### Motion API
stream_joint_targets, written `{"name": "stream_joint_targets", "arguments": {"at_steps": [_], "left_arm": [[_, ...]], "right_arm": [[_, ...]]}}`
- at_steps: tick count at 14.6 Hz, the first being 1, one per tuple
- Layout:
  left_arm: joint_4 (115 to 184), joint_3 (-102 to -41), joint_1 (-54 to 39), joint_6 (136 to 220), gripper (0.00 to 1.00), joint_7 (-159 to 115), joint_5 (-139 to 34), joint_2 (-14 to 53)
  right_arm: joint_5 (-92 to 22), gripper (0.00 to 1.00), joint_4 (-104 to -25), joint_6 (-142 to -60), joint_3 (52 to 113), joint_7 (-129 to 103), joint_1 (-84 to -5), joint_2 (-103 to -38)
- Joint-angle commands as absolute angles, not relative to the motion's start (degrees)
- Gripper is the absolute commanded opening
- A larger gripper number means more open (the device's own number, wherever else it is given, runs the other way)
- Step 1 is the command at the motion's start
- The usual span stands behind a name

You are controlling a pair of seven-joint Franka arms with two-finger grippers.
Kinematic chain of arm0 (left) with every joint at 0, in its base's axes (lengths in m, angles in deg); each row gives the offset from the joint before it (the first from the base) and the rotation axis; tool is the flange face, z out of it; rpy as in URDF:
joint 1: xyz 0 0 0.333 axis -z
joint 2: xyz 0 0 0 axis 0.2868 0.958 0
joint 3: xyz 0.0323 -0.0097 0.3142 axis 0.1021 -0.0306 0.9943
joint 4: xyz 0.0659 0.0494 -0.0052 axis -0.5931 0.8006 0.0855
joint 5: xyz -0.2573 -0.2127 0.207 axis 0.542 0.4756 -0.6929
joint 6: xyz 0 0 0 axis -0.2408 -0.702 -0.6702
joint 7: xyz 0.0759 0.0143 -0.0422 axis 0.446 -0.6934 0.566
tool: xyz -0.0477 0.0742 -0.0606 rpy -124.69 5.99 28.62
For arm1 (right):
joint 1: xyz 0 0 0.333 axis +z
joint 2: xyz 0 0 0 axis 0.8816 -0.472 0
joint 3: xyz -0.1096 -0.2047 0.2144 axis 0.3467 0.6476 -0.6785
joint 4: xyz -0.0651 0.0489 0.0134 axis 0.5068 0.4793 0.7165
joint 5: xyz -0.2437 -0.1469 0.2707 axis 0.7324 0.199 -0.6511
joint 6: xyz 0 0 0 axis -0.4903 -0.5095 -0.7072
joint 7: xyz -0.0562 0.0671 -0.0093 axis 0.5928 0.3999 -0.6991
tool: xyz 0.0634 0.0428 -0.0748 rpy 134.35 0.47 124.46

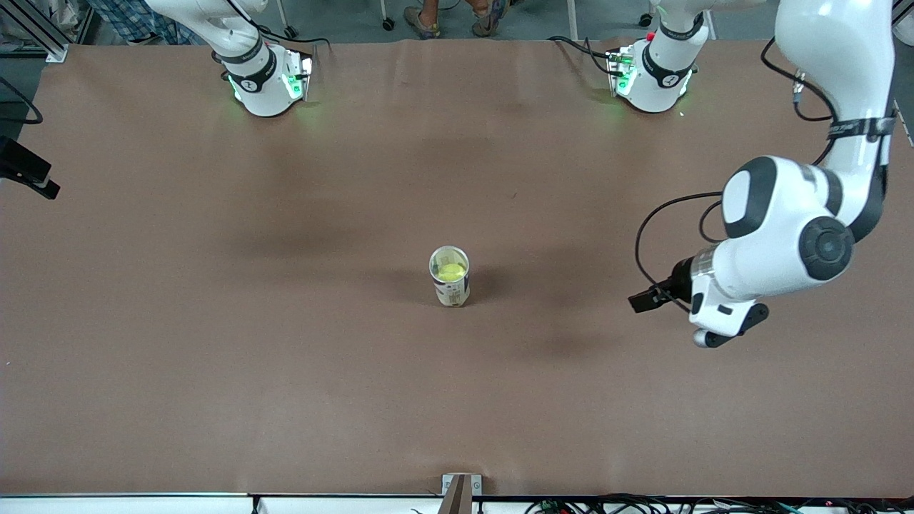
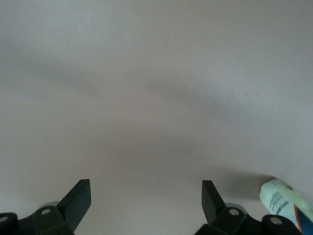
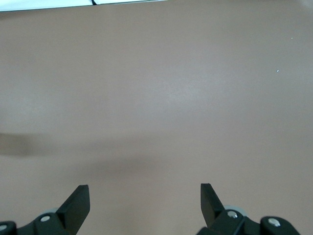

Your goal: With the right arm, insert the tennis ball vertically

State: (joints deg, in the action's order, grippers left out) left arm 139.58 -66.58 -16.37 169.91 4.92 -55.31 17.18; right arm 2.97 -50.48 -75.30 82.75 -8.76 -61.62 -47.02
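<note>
A yellow-green tennis ball (image 1: 450,272) sits inside an upright open-topped can (image 1: 452,290) in the middle of the brown table (image 1: 214,357). The left arm's hand (image 1: 725,314) hangs over the table toward the left arm's end, apart from the can. My left gripper (image 2: 146,188) is open and empty, and the can's side (image 2: 286,201) shows at the edge of the left wrist view. My right gripper (image 3: 145,193) is open and empty over bare table. It is partly in the front view, where the right arm's base (image 1: 264,78) also shows.
The right gripper (image 1: 25,171) juts in at the right arm's end of the table. A camera mount (image 1: 460,492) and cables (image 1: 643,505) lie along the table edge nearest the front camera. The left arm's base (image 1: 653,71) stands at the top.
</note>
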Motion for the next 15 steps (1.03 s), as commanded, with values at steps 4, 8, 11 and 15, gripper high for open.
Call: {"name": "stream_joint_targets", "arguments": {"at_steps": [4, 8, 11, 15], "left_arm": [[140.22, -67.07, -18.25, 163.97, 1.00, -9.84, -56.80, 8.92], [139.78, -65.58, -18.25, 161.85, 1.00, -19.89, -56.88, 6.19], [134.79, -63.03, -18.16, 152.66, 1.00, -29.99, -56.62, 5.74], [132.66, -58.46, -16.67, 146.48, 1.00, -28.44, -56.71, 0.84]], "right_arm": [[1.95, 1.00, -49.66, -75.33, 82.27, -8.83, -62.10, -47.63], [1.95, 1.00, -49.66, -75.33, 82.27, -8.83, -62.36, -47.63], [1.95, 1.00, -49.66, -75.33, 82.27, -8.83, -62.45, -47.63], [2.04, 1.00, -49.66, -75.33, 82.27, -8.83, -62.54, -47.71]]}}
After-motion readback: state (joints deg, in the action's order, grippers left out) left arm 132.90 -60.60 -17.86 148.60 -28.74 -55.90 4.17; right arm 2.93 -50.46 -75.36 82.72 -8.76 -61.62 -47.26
